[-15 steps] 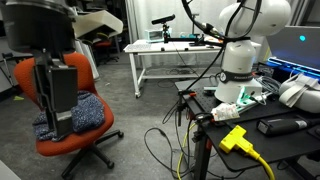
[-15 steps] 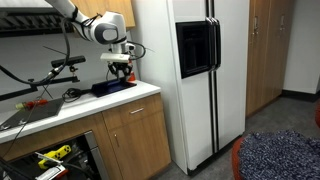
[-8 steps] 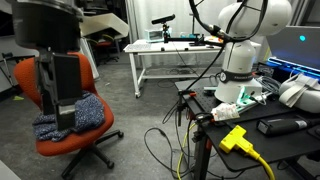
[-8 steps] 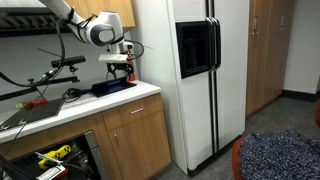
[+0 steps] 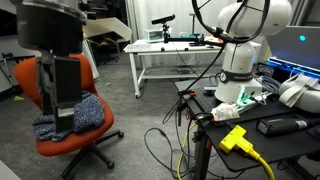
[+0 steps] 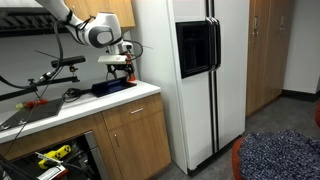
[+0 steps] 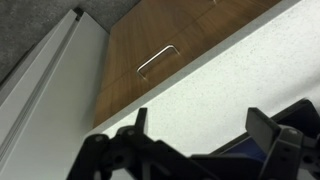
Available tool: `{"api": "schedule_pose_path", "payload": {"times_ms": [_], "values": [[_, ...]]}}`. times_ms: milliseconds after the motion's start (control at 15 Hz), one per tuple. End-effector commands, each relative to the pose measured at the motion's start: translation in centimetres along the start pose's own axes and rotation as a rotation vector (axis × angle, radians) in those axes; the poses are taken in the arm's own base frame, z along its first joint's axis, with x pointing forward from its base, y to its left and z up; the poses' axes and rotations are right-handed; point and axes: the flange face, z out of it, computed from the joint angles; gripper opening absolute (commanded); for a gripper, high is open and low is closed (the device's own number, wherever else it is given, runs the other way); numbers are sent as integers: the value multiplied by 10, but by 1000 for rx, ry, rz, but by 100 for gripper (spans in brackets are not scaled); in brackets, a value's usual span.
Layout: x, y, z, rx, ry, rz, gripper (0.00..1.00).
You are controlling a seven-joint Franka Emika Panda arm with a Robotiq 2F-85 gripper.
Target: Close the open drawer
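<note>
In an exterior view my gripper (image 6: 119, 70) hangs over the white countertop (image 6: 105, 100), just above a dark flat object (image 6: 110, 87). The wrist view shows its two fingers (image 7: 140, 120) spread wide, open, with only bare countertop (image 7: 200, 95) between them. It also looms dark and blurred close to the camera in an exterior view (image 5: 58, 100). The drawer (image 6: 28, 117) appears to be the pale panel with a tan edge sticking out at the far left of the counter, well away from my gripper. It does not show in the wrist view.
A wooden cabinet door with a metal handle (image 7: 157, 60) sits below the counter edge, beside a tall white fridge (image 6: 190, 70). Yellow tools (image 6: 50, 155) lie in a dark opening under the counter. An orange chair (image 5: 75, 125), a white table (image 5: 170, 55) and cables (image 5: 165, 140) surround the robot base (image 5: 240, 60).
The jaws have opened wide from a half-shut state. The gripper has lifted a little above the dark object on the counter.
</note>
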Motion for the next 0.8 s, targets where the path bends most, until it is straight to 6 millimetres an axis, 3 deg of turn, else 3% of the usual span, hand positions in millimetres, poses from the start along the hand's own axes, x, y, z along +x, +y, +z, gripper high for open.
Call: {"api": "schedule_pose_path", "payload": {"times_ms": [0,733], "values": [[1,-1,0,-1,0,1,100],[1,-1,0,-1,0,1,100]]}}
